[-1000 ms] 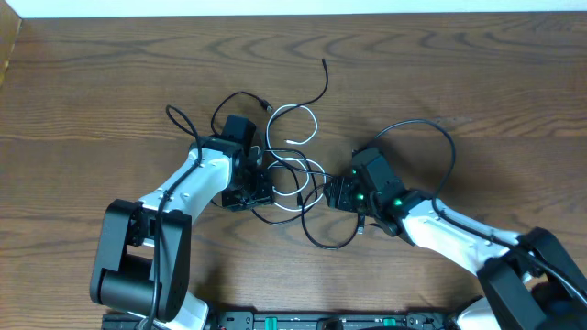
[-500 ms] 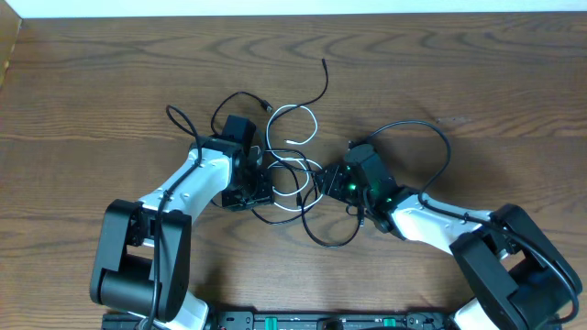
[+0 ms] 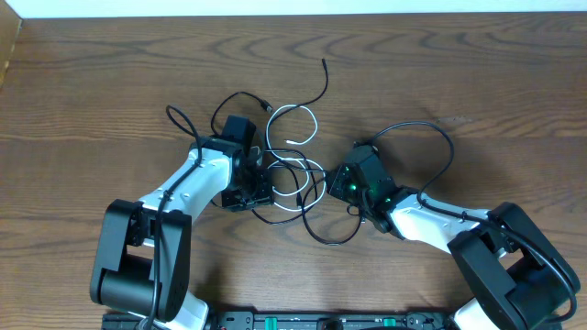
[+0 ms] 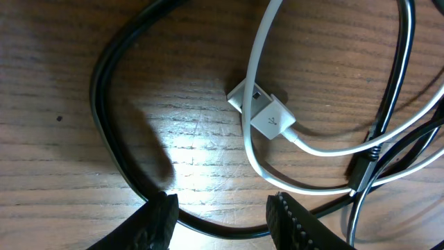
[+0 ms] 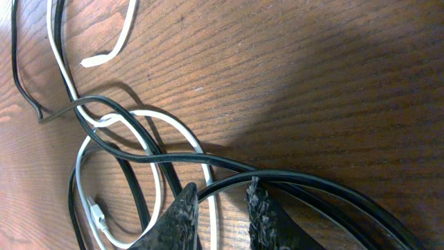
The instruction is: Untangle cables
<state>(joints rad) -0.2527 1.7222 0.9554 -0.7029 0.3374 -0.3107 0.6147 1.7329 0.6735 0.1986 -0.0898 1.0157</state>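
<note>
Right, here's the state of play, and not much of the job is done. The cables (image 3: 292,174) sit in one knot at the middle of the frame, on the wooden table (image 3: 477,73), with both arms closed in on the heap from either side. In the overhead view, white loops run through black ones. One black cord (image 3: 326,81) trails off to the upper centre and another black loop (image 3: 330,240) sags toward the lower centre. No cord lies on its own yet.

The left gripper (image 3: 264,188) is at the left edge of the knot. In its wrist view its jaws stand apart, wider than any cord. A black cable (image 4: 103,125) curves down the left side and passes across the gap at the bottom of the frame. It is between the fingers, but I don't see it pinched. The white plug (image 4: 269,117) lies just above, toward the centre, with the white cord looped around it.

The right gripper (image 3: 336,183) is at the right edge. Its fingertips (image 5: 186,208) are at the bottom centre of the wrist view, with only a narrow gap between them and bare wood showing through. A black strand (image 5: 229,180) crosses right at the tips, touching or nearly so, though not clamped as far as I can see. To the left the white cord (image 5: 149,119) and black cords cross over and over.

By my reckoning, this is the opening phase. Every crossing remains, and each cord has yet to be drawn out and laid apart.
</note>
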